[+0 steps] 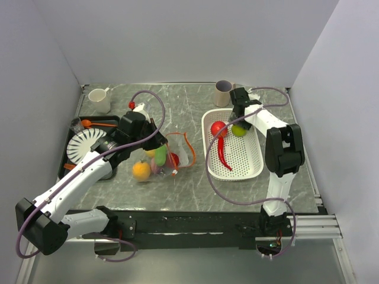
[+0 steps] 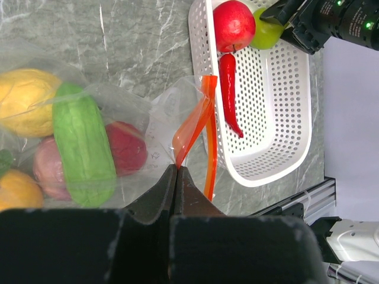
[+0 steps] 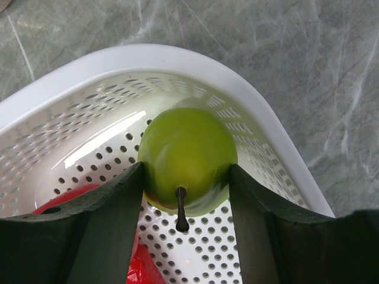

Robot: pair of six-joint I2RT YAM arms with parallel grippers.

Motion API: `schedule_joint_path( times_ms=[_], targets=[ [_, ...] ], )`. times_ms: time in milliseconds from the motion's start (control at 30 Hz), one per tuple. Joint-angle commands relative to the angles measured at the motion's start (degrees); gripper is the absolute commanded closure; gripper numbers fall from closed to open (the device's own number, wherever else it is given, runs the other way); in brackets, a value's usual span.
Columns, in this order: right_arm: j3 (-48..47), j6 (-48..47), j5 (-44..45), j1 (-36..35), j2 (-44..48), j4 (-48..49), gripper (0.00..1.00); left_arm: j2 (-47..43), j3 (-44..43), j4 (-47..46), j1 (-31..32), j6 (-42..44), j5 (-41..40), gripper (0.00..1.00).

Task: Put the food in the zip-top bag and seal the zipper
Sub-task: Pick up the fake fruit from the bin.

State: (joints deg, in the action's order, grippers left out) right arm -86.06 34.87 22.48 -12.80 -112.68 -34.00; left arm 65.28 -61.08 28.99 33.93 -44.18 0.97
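Left wrist view: the left tool (image 2: 176,173) has its two dark fingers pressed together. They pinch the rim of the clear floppy zip-top bag (image 2: 155,127) just where one end of the thin orange-red zipper strip (image 2: 195,121) meets them. From the pinch the strip bends upward toward the top centre of the frame.

Through the film at the left of the frame lie a yellow toy fruit (image 2: 23,100), a green toy cucumber (image 2: 83,145), a dark red toy fruit (image 2: 129,148), a pinkish one (image 2: 46,171) and an orange one (image 2: 16,190), packed against each other.

At the upper right, a white perforated plastic basket (image 2: 278,148) stands just beside the bag on the grey marbled worktop (image 2: 118,35). It holds a red toy apple (image 2: 234,25) and a long red toy chilli (image 2: 230,89).

In the right wrist view, the right tool (image 3: 186,171) is clamped on a green toy apple (image 3: 186,142), one finger against each side, inside the basket's rounded end. The apple's stem points to the bottom of the frame. Whether the apple touches the basket floor cannot be told.

The top external view shows the bag at centre and the basket right of centre. A white mug (image 1: 99,99) stands at the upper left and a beige cup (image 1: 223,93) above the basket. A white ribbed plate (image 1: 83,145) and an orange spoon (image 1: 87,123) lie at the left.
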Motion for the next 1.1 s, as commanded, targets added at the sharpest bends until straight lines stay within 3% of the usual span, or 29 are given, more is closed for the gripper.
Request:
schedule_joint_path(
  times_ms=[0, 633, 800, 1067],
  targets=[
    [3.53, -0.77, -2.26, 0.40, 4.48, 1.30, 0.74, -0.85, -1.24, -0.60, -0.01, 1.12, -0.80, 0.99],
    [24.70, -3.85, -21.94, -0.82, 32.08, 9.47, 0.88, 0.11, -1.15, -0.78, -0.01, 0.94, -0.36, 0.99],
    [27.08, -2.79, -28.62, -2.40, 38.49, 10.18, 0.88, 0.55, -1.06, -1.31, -0.01, 1.03, 0.34, 0.99],
    [26.83, -0.69, -29.51, -6.71, 42.90, 10.00, 0.89, 0.73, -0.18, -2.01, -0.01, 0.59, 1.40, 0.99]
  ],
)
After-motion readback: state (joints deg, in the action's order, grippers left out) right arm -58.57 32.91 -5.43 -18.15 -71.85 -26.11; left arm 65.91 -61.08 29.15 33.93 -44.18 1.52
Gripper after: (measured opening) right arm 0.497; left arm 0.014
